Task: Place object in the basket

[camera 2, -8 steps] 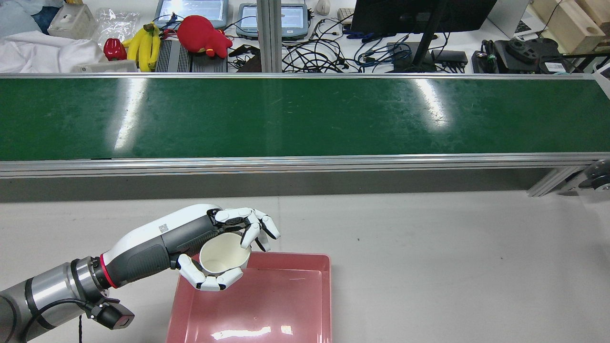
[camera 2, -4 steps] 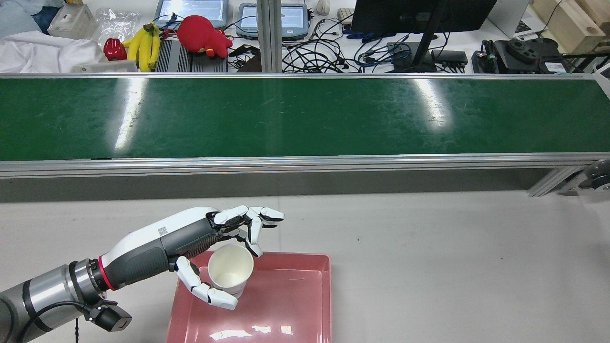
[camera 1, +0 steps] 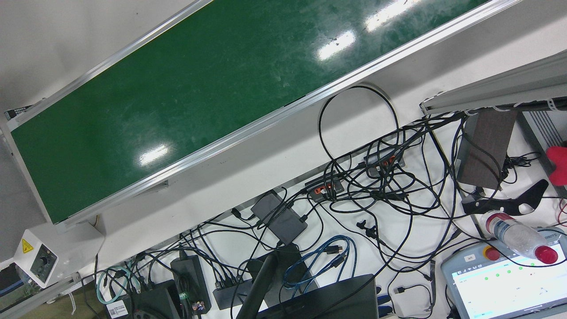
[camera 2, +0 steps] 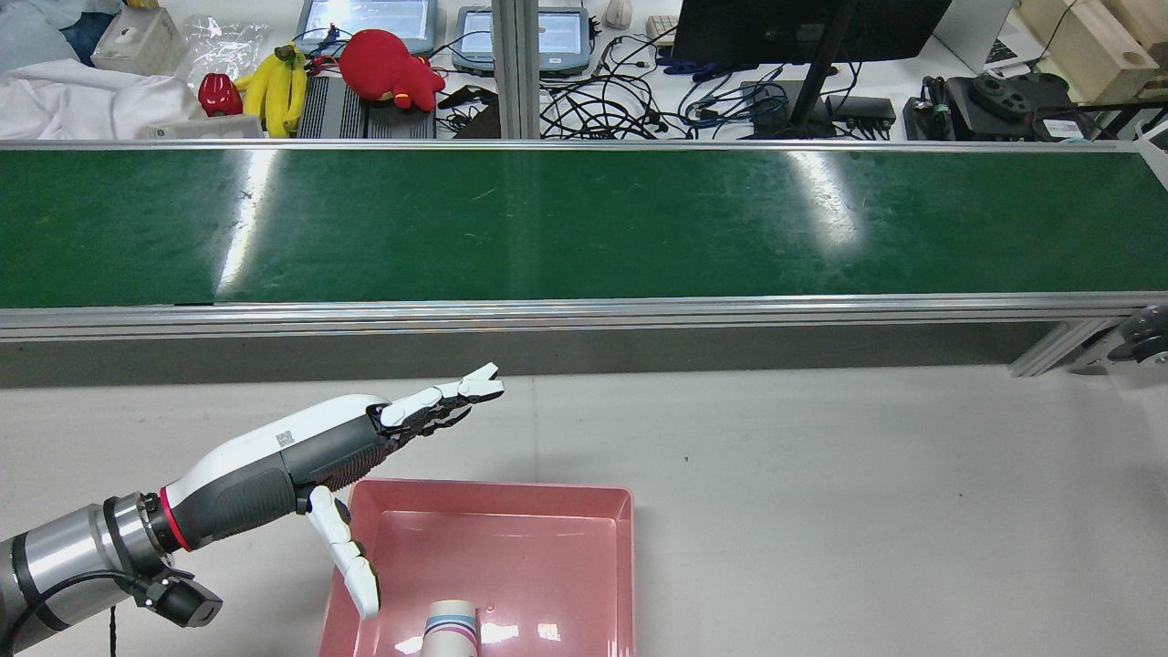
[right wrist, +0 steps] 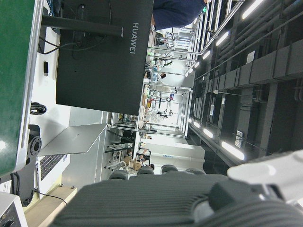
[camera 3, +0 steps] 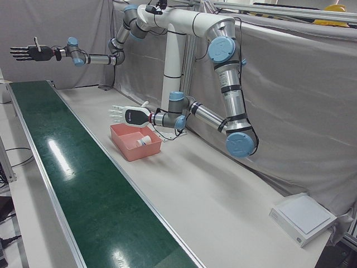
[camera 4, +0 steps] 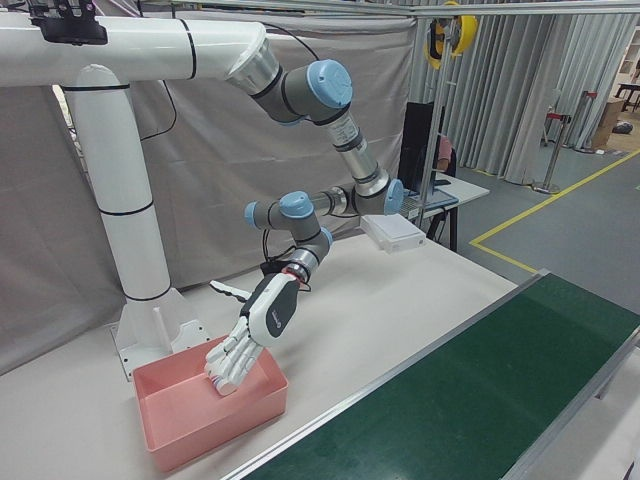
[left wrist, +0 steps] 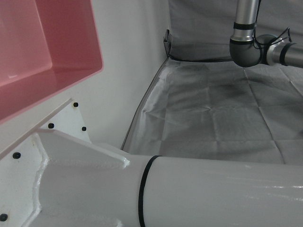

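Note:
A white paper cup [camera 2: 452,631] with coloured bands lies on its side in the pink basket [camera 2: 511,491], at its near edge in the rear view. My left hand [camera 2: 365,447] is open and empty, with its fingers stretched out flat above the basket's far left corner. The cup [camera 3: 144,140] and basket [camera 3: 139,152] also show in the left-front view, below the left hand [camera 3: 125,114]. In the right-front view the left hand [camera 4: 245,350] hangs over the basket [camera 4: 215,425] and hides the cup. My right hand [camera 3: 28,53] is open and raised high, far from the basket.
A long green conveyor belt [camera 2: 584,224] with metal rails runs across the table beyond the basket. Behind it lies a cluttered desk with bananas [camera 2: 278,87], a red plush toy [camera 2: 388,66] and cables. The white pedestal [camera 4: 135,250] stands behind the basket.
My left hand opened and let go of the cup, which dropped and now lies in the basket. The hand has drawn back to the left with its fingers straightened.

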